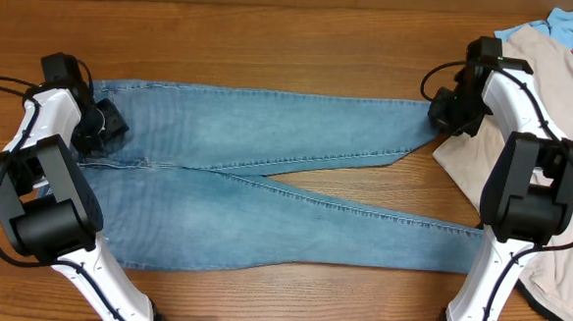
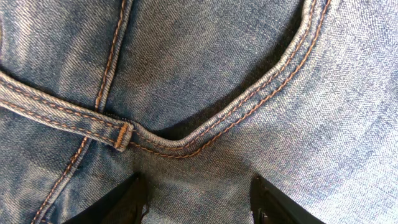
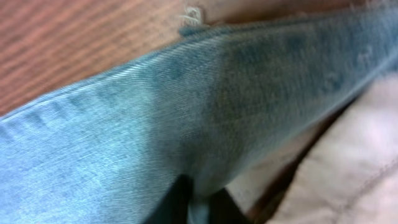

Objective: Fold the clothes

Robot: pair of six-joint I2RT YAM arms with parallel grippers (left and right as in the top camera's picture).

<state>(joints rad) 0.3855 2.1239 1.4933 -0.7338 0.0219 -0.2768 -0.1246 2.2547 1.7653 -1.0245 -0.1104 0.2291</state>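
The light blue denim jeans [image 1: 266, 169] lie flat across the wooden table, waist at the left and both legs running right. My left gripper [image 1: 106, 127] rests on the waist's upper corner. In the left wrist view it [image 2: 199, 186] stands open, its dark fingers [image 2: 134, 198] wide apart on denim [image 2: 217, 62] below a stitched pocket seam. My right gripper [image 1: 448, 115] sits at the hem end of the upper leg. The right wrist view shows it [image 3: 199, 208] shut on a pinched fold of that leg [image 3: 155, 124].
A pale beige garment [image 1: 565, 87] lies under and beside the right arm, close to the gripped hem [image 3: 348, 168]. A bright-blue garment [image 1: 569, 23] peeks out at the back right corner. Bare wood [image 1: 273, 42] runs behind the jeans.
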